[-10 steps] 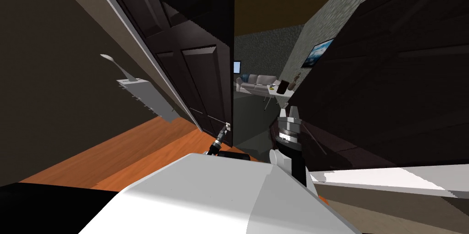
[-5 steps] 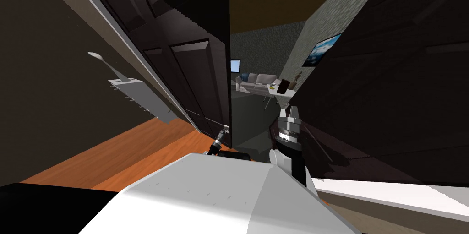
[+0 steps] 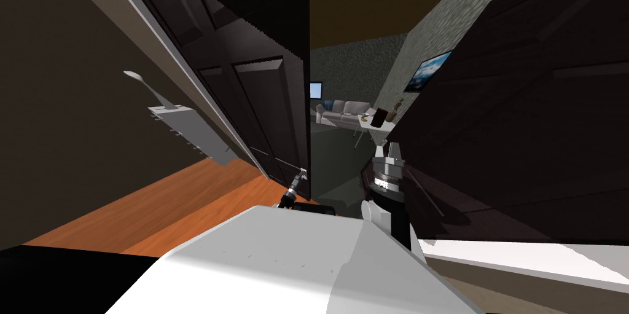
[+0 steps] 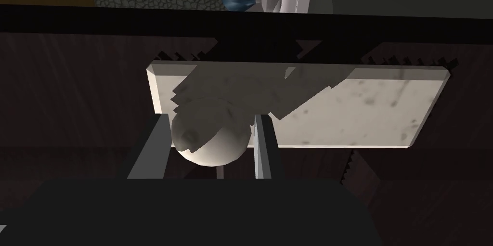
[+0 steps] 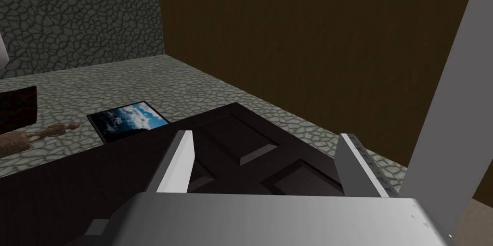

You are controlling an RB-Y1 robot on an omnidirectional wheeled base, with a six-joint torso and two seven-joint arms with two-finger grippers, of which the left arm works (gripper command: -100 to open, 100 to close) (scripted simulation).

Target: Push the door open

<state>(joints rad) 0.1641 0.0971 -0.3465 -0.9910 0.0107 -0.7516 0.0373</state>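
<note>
A dark panelled door [image 3: 258, 101] stands ajar, its free edge near the middle of the head view. My left gripper [image 3: 302, 174] reaches that edge low down. In the left wrist view the gripper [image 4: 210, 135] is shut on a pale round door knob [image 4: 212, 142]; both fingers [image 4: 262, 147] press its sides. The knob sits on a pale rectangular plate [image 4: 356, 108] fixed to the dark door face [image 4: 72, 94]. My right gripper [image 3: 388, 150] is held up beside a second dark door leaf [image 3: 522, 113], open [image 5: 265, 149] with nothing between its fingers.
Through the gap I see a room with a pale sofa [image 3: 344, 109], a small white table [image 3: 371, 121] and a framed picture [image 3: 427, 70] on a stone-patterned wall. Orange wood floor [image 3: 184, 200] lies to my left, below a white fixture [image 3: 184, 126] on the brown wall.
The door leaves and the white fixture have shifted slightly in the head view, so my head or base has moved a little. The left gripper stays at the door's edge and the right arm holds its place.
</note>
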